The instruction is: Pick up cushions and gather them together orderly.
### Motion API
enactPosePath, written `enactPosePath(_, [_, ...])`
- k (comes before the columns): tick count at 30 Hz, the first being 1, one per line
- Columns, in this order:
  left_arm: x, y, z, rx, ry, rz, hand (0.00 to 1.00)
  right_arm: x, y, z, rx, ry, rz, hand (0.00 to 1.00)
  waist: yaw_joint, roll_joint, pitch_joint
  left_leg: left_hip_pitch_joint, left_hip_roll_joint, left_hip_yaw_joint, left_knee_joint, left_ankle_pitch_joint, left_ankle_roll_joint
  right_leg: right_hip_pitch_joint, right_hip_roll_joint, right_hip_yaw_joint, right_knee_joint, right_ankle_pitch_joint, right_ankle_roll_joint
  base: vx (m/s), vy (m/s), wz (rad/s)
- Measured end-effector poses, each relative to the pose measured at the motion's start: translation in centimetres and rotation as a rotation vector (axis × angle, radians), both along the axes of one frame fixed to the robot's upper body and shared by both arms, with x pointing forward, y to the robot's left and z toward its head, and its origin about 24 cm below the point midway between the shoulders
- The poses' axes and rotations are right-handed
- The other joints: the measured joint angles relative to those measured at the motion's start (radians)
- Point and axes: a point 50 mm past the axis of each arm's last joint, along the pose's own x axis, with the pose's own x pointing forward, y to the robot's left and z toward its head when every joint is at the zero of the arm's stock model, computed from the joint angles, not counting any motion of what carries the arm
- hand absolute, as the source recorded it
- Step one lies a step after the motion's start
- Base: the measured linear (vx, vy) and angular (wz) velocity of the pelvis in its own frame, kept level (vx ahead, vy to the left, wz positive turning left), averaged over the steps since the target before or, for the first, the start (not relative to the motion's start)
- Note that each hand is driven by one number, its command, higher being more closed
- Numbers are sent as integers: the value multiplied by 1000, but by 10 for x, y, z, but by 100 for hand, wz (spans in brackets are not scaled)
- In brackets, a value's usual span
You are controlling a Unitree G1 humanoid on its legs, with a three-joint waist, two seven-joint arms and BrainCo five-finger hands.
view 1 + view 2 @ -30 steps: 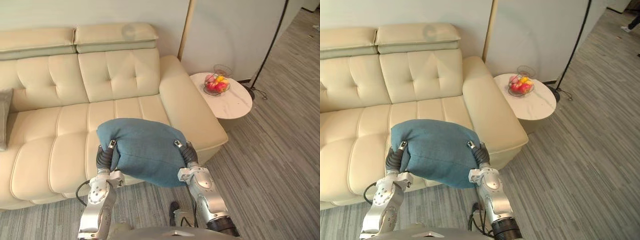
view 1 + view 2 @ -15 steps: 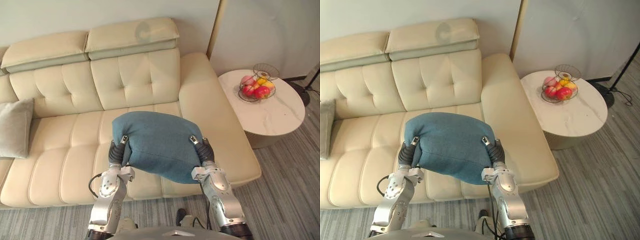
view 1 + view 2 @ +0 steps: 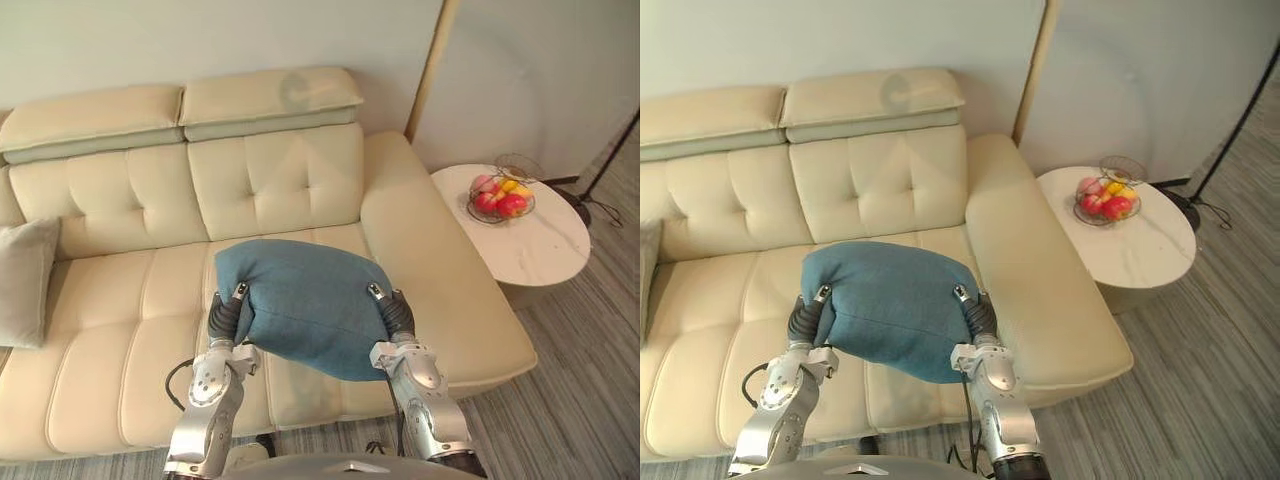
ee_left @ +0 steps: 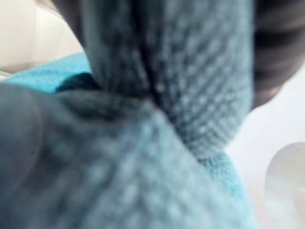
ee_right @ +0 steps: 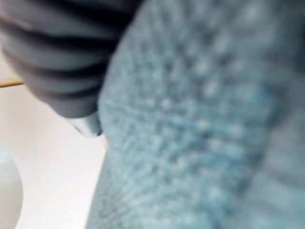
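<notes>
A blue cushion (image 3: 305, 300) hangs in front of me over the cream sofa's seat (image 3: 120, 320), held up by both its ends. My left hand (image 3: 224, 316) grips its left end with the thumb on the front face. My right hand (image 3: 394, 316) grips the right end the same way. In the wrist views the blue cloth (image 4: 143, 143) bunches right against each hand. A grey cushion (image 3: 25, 280) leans upright at the sofa's far left end, well apart from the blue one.
A round white side table (image 3: 535, 250) stands right of the sofa's arm (image 3: 440, 270) and carries a wire bowl of fruit (image 3: 500, 197). A floor lamp's base (image 3: 1186, 207) sits behind the table. Grey striped carpet (image 3: 590, 400) lies to the right.
The camera has swung left, so more of the sofa and the grey cushion show. Both hands keep the same hold on the blue cushion, which stays in front of me.
</notes>
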Motion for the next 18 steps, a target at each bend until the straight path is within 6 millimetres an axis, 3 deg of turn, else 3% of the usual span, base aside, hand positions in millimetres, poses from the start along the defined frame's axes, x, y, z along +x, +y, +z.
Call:
enactPosePath(6, [11,-1,8,34,-37,2,100,12,2,10,-82,-42,-1,100,-15,-7,-4,-16,3,44,-27,12,2,-43,10,56,-46,55,5,-47,-4,-32])
enactPosePath(10, [36,3,24,72,-99,37,100,43,15,27,-166,-108,23,100,-18,-6,-3,-113,4,47,-26,38,12,-131,13,67,-59,101,3,-64,-5,-3])
enactPosePath(12, [61,9,42,160,-167,71,100,67,25,49,-249,-186,32,100,-10,-4,11,-199,6,42,-26,68,21,-201,15,71,-85,152,-3,-130,8,3])
enactPosePath(14, [81,13,63,232,-232,102,100,85,31,74,-278,-267,16,100,3,-4,65,-229,5,37,-25,85,29,-223,14,70,-91,169,-3,-184,28,9])
enactPosePath(18, [114,20,119,309,-403,211,100,109,45,141,-303,-484,-64,100,30,5,119,-353,7,10,-42,139,26,-355,17,52,-57,185,7,-180,8,21])
